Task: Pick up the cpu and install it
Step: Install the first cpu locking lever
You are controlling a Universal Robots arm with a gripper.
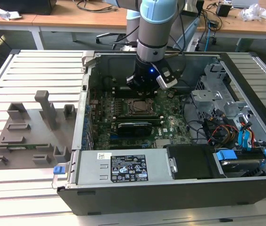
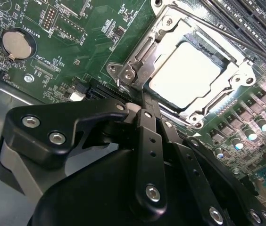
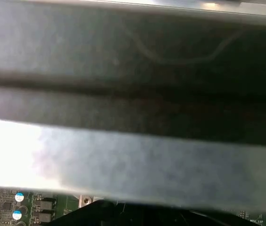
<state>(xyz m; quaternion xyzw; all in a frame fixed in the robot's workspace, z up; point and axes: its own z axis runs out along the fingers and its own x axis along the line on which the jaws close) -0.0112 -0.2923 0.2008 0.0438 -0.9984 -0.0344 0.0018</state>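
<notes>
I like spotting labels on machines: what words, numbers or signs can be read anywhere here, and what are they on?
White label on the grey metal power supply box: print too small to read.
Green motherboard, second wrist view: white lettering too tiny to read reliably.
Pale silver-grey square cpu: no readable marking.

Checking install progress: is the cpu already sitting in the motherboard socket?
Yes, in the second wrist view the cpu lies flat inside the socket frame, beyond the tool.

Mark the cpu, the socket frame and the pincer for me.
cpu (image 2: 185, 75), second wrist view, middle of its pale metal top.
socket frame (image 2: 137, 61), second wrist view, metal side bar.
pincer (image 2: 145, 101), second wrist view, between its fingertips.
</notes>
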